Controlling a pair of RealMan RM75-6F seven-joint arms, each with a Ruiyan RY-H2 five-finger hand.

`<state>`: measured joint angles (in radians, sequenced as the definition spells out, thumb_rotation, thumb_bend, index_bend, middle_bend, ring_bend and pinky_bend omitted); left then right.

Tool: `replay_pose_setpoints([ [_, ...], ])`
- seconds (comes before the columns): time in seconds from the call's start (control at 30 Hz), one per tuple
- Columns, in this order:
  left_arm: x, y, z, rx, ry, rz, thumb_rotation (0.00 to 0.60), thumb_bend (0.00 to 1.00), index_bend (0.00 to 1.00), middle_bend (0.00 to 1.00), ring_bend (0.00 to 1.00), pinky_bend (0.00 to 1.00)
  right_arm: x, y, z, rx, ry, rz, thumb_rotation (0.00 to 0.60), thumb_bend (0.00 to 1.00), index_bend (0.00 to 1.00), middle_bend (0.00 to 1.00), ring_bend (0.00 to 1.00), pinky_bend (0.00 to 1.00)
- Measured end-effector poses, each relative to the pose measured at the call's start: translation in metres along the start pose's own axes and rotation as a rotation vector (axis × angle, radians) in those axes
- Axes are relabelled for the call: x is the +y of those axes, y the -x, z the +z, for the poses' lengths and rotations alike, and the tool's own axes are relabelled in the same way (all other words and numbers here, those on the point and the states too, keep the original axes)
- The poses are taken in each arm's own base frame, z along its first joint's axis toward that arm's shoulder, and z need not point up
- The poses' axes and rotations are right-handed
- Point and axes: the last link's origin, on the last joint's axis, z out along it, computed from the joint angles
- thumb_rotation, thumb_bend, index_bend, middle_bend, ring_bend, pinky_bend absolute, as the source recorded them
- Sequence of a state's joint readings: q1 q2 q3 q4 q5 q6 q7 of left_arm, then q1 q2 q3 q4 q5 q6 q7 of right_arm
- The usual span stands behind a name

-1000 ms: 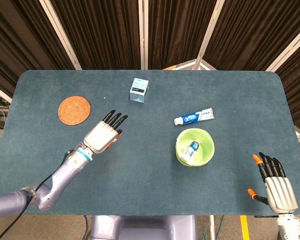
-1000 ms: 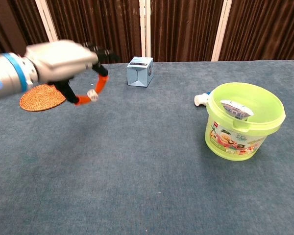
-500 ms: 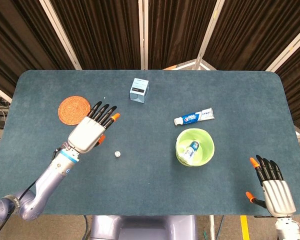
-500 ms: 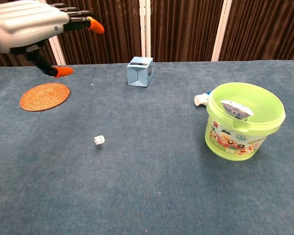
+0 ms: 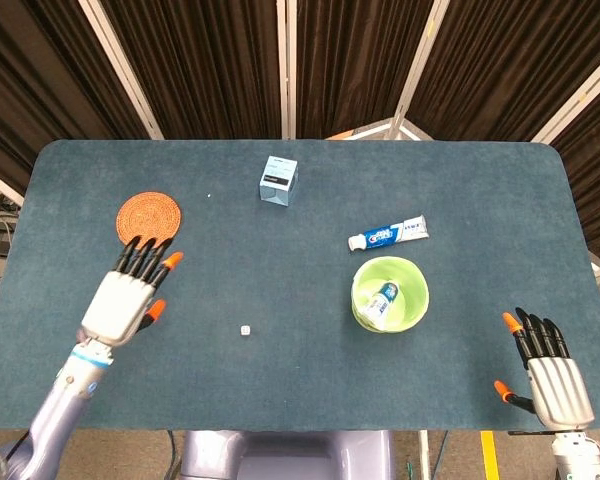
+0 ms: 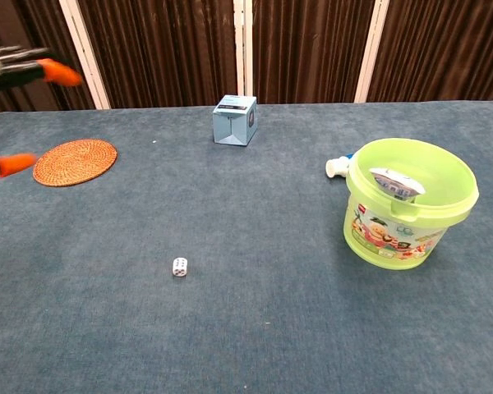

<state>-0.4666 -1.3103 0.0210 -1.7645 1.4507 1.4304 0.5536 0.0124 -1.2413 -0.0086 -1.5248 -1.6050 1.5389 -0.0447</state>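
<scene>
Both hands are empty, fingers spread: left hand (image 5: 128,297) hovers near the round woven coaster (image 5: 148,219), right hand (image 5: 552,369) low at the bench (image 5: 300,380) edge. Small white die (image 5: 246,330) lies mid-bench; approach it from above and pinch gently.

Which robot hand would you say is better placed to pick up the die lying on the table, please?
Probably the left robot hand: it hovers open close to the die, with bare cloth between. The right robot hand sits far off, beyond the green bucket.
</scene>
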Motion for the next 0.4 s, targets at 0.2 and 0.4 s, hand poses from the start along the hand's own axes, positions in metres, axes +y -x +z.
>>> replay_pose_setpoints([
  [0.2, -0.018, 0.012, -0.058, -0.003, -0.129, -0.005, 0.600, 0.33, 0.02, 0.00, 0.00, 0.00, -0.002, 0.000, 0.000, 0.004, -0.006, -0.001, 0.600, 0.07, 0.00, 0.00, 0.00, 0.00],
  [0.4, -0.034, 0.019, -0.096, -0.027, -0.211, 0.018, 0.600, 0.31, 0.00, 0.00, 0.00, 0.00, -0.003, 0.000, 0.001, 0.009, -0.016, 0.000, 0.600, 0.07, 0.00, 0.00, 0.00, 0.00],
])
